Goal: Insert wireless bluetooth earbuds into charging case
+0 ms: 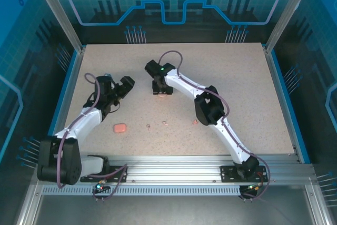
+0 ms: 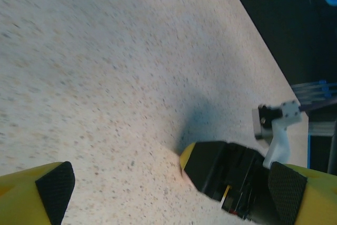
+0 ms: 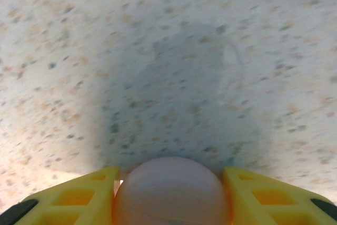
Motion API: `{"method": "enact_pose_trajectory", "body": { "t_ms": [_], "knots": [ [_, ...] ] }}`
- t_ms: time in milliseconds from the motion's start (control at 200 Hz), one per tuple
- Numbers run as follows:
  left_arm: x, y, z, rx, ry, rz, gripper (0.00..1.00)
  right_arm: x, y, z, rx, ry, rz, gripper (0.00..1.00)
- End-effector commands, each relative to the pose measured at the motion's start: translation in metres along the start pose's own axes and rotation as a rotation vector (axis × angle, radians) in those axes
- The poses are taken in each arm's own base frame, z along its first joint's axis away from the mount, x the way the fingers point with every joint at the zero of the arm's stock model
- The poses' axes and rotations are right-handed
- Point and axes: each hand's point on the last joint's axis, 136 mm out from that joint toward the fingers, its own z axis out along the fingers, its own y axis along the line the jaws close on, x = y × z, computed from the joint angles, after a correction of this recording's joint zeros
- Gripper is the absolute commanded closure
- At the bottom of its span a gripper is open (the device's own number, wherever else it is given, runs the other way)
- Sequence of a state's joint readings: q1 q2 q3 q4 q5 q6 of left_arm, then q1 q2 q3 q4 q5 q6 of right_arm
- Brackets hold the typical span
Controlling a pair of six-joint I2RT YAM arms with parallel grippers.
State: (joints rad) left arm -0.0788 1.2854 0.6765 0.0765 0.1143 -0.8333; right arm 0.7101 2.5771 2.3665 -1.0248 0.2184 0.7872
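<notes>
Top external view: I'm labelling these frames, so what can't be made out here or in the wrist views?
- Earbuds: top view, too small to tell shape or shade.
- Round pink case: right wrist view, cut by bottom edge; lid state unclear.
- Right gripper: same view, blurred; whether its fingers press the case is unclear.

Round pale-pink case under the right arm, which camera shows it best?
The right wrist view: the round pale-pink case sits large and domed between the right tool's yellow fingers. The top external view gives a small pink patch beneath that tool; the left wrist view faces speckled tabletop.
</notes>
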Motion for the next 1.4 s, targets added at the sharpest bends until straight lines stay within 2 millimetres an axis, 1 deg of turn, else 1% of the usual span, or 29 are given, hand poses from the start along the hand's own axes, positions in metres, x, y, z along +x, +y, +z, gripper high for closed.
{"method": "enact_pose_trajectory", "body": {
  "t_ms": [0,145,255,315,440,535,620,690,765,835,845,850,855,905,1010,1190,1291,1396],
  "knots": [
    [0.012,-0.033,0.009,0.115,0.027,0.041,0.01,-0.018,-0.015,-0.024,-0.047,-0.010,0.077,0.53],
    [0.036,-0.045,0.020,0.159,0.041,0.036,0.01,-0.028,-0.029,-0.029,-0.081,-0.007,0.138,0.52],
    [0.051,-0.051,0.026,0.154,0.061,0.041,0.01,-0.032,-0.033,-0.031,-0.107,0.000,0.172,0.52],
    [0.059,-0.052,0.028,0.158,0.072,0.053,0.01,-0.033,-0.032,-0.031,-0.127,0.009,0.189,0.52],
    [0.067,-0.052,0.034,0.183,0.044,0.066,0.01,-0.037,-0.027,-0.034,-0.177,0.021,0.231,0.52],
    [0.075,-0.055,0.040,0.205,0.034,0.101,0.01,-0.040,-0.024,-0.037,-0.215,0.035,0.273,0.51],
    [0.085,-0.058,0.048,0.235,0.037,0.141,0.01,-0.042,-0.021,-0.038,-0.252,0.062,0.323,0.51],
    [0.090,-0.064,0.056,0.277,0.027,0.162,0.01,-0.040,-0.018,-0.037,-0.283,0.094,0.365,0.51],
    [0.096,-0.065,0.066,0.299,0.020,0.170,0.01,-0.039,-0.017,-0.037,-0.309,0.127,0.413,0.51],
    [0.099,-0.065,0.076,0.313,0.014,0.159,0.04,-0.038,-0.015,-0.036,-0.334,0.155,0.456,0.51],
    [0.101,-0.062,0.079,0.307,0.019,0.156,0.04,-0.038,-0.015,-0.037,-0.336,0.156,0.463,0.51],
    [0.100,-0.064,0.078,0.315,0.013,0.155,0.05,-0.038,-0.015,-0.036,-0.338,0.159,0.466,0.51],
    [0.101,-0.061,0.081,0.307,0.018,0.155,0.05,-0.038,-0.015,-0.037,-0.340,0.161,0.468,0.51],
    [0.104,-0.059,0.087,0.309,0.021,0.146,0.08,-0.037,-0.014,-0.036,-0.351,0.176,0.498,0.51],
    [0.107,-0.056,0.099,0.310,0.018,0.130,0.13,-0.037,-0.012,-0.041,-0.365,0.188,0.531,0.51],
    [0.106,-0.060,0.113,0.321,0.015,0.117,0.20,-0.036,-0.010,-0.047,-0.369,0.194,0.548,0.50],
    [0.106,-0.064,0.118,0.329,0.022,0.116,0.26,-0.035,-0.010,-0.048,-0.367,0.194,0.547,0.50],
    [0.107,-0.065,0.121,0.327,0.023,0.116,0.27,-0.035,-0.009,-0.047,-0.371,0.196,0.547,0.50]
  ]
}}
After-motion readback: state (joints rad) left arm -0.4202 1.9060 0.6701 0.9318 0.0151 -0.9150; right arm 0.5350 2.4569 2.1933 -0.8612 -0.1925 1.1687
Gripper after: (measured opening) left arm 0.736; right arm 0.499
